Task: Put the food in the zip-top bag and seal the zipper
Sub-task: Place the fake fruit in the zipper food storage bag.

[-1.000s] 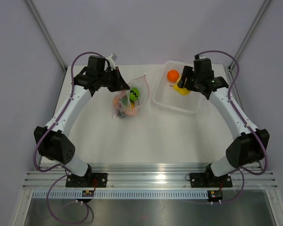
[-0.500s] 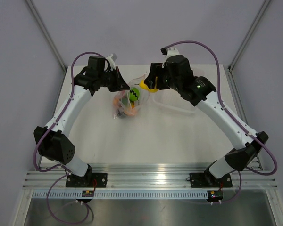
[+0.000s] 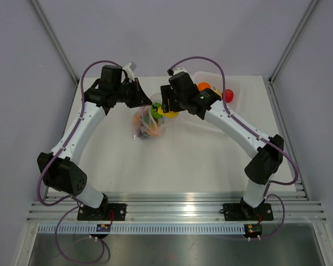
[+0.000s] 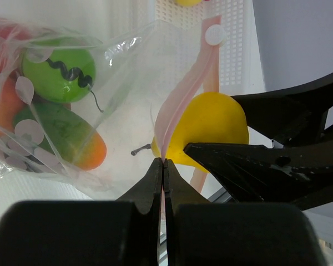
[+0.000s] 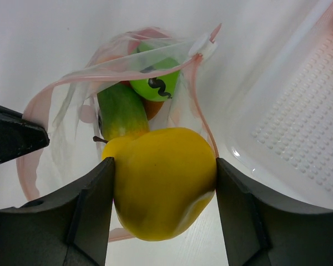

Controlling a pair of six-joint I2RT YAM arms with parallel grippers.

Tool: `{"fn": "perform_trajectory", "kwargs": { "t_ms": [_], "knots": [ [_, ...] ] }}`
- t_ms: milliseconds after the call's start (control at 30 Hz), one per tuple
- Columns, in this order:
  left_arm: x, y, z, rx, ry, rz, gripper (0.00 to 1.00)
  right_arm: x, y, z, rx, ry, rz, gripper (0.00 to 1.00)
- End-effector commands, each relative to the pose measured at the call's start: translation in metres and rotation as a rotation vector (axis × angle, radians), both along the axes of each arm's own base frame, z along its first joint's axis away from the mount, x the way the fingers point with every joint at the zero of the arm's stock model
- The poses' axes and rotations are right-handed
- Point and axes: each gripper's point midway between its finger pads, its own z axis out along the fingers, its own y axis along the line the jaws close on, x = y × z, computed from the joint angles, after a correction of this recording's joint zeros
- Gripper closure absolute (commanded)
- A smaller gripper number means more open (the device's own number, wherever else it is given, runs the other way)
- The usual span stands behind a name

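Observation:
The clear zip-top bag lies mid-table with green and orange toy fruits inside. My left gripper is shut on the bag's pink zipper strip and holds the mouth up and open. My right gripper is shut on a yellow toy pear and holds it right at the bag's open mouth, above the fruits inside. In the top view the pear sits between the two grippers. In the left wrist view the pear is just behind the strip.
A translucent white tray stands at the back right, holding an orange fruit and a red fruit. The right arm reaches across the tray.
My right gripper has carried the yellow pear left from the tray to the bag's mouth. The left gripper has kept its hold on the zipper strip.

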Motion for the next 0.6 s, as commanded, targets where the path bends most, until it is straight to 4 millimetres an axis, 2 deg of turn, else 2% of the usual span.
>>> {"fn": "perform_trajectory", "kwargs": {
  "t_ms": [0, 100, 133, 267, 400, 500, 567],
  "knots": [
    [-0.004, -0.002, 0.033, -0.035, -0.087, -0.011, 1.0, 0.006, 0.004, 0.031, 0.02, -0.079, -0.013, 0.56],
    [-0.004, -0.002, 0.031, -0.035, -0.083, -0.01, 1.0, 0.004, 0.01, 0.034, 0.038, -0.076, 0.008, 0.28],
    [-0.004, -0.002, 0.03, -0.035, -0.083, -0.01, 1.0, 0.003, 0.012, 0.036, 0.045, -0.077, 0.014, 0.13],
    [-0.004, -0.002, 0.029, -0.034, -0.08, -0.01, 1.0, -0.001, 0.01, 0.049, 0.074, -0.099, 0.017, 0.03],
    [-0.003, -0.002, 0.027, -0.032, -0.078, -0.008, 1.0, -0.003, 0.004, 0.059, 0.078, -0.121, 0.006, 0.03],
    [-0.003, -0.002, 0.027, -0.032, -0.078, -0.011, 1.0, -0.001, -0.01, 0.071, 0.064, -0.168, -0.034, 0.02],
    [-0.004, -0.002, 0.027, -0.031, -0.079, -0.011, 1.0, 0.002, -0.027, 0.078, 0.032, -0.206, -0.1, 0.01]
  ]
}}
